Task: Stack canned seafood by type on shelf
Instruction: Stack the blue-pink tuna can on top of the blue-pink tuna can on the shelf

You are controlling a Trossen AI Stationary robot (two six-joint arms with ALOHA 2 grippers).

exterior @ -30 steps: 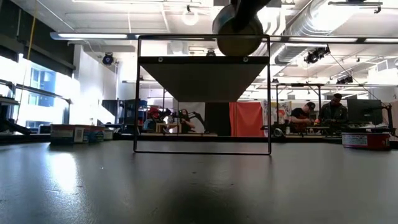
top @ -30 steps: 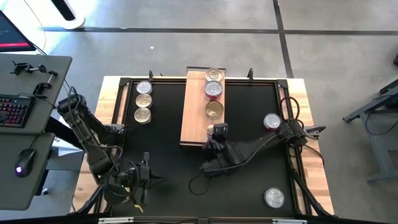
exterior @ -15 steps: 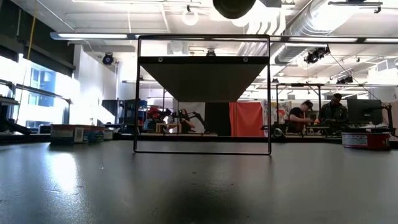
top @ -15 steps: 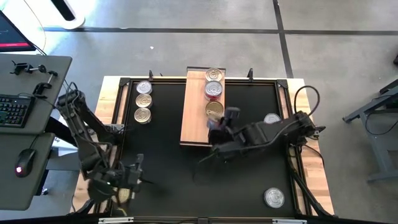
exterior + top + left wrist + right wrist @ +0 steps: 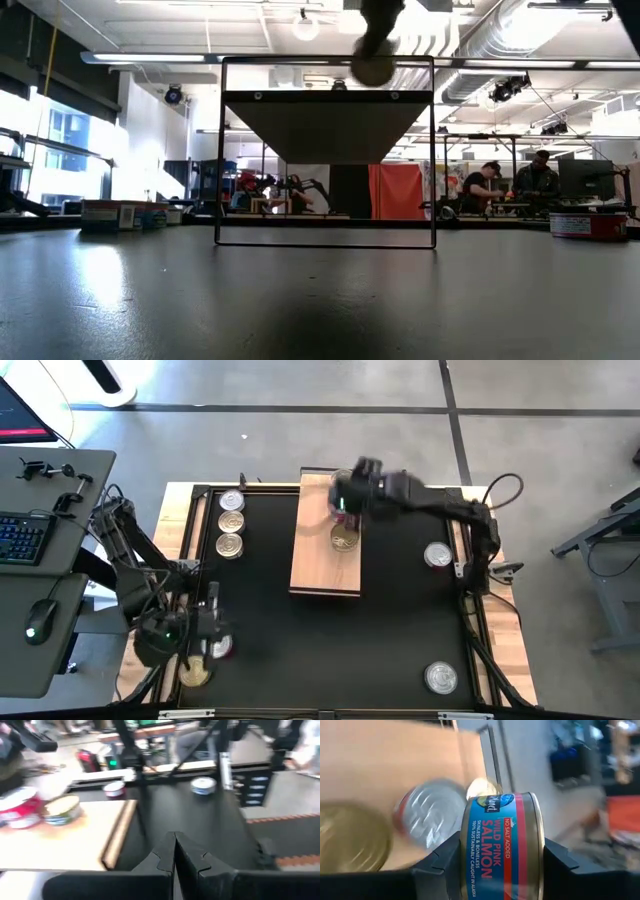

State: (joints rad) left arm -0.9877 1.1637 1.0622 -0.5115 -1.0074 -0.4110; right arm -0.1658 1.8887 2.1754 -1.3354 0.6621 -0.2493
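Two views are telling the story differently: from above, the right gripper [image 5: 343, 500] is hovering blurred over the far part of the shelf [image 5: 312, 555], hiding what it carries, while its wrist view is showing a salmon tin [image 5: 502, 847] with a red and blue label clamped on edge between the dark fingers [image 5: 442, 865], jaws partly closed around it. Beneath it in that view, a silver-lidded tin [image 5: 432, 820] and a gold-lidded tin [image 5: 350, 837] are lying on the board. The high view is showing three tins in a column [image 5: 230, 522] on the table's far left side, one tin [image 5: 437, 555] near the right edge and another [image 5: 441, 678] at the near right. The left gripper [image 5: 175, 855] is waiting at the near left corner with its fingers pressed together, holding nothing.
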